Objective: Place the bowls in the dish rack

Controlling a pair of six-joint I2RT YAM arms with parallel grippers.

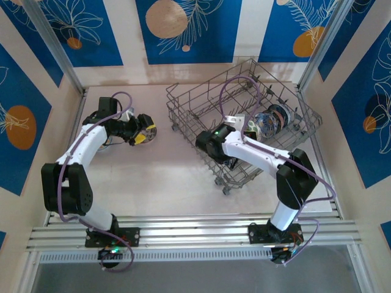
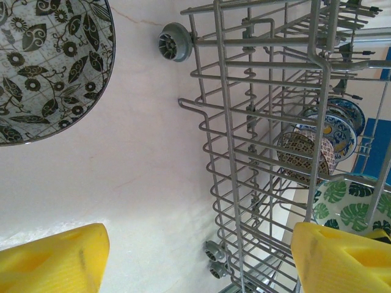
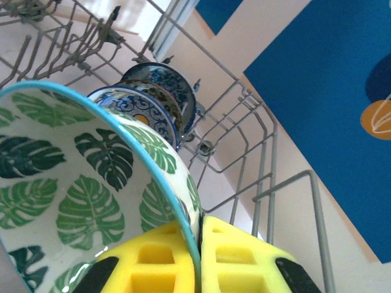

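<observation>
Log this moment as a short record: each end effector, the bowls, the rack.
Left end effector: open, empty, over the table, left of the dish rack
Right end effector: shut on the rim of the leaf-print bowl, inside the rack
Racked bowls: several on edge in a row toward the rack's right end
Loose bowl: dark floral bowl on the table beside the rack

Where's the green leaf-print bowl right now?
Right wrist view: the green leaf-print bowl is pinched by its rim in the right gripper, inside the dish rack, beside the upright blue-patterned bowls.
</observation>
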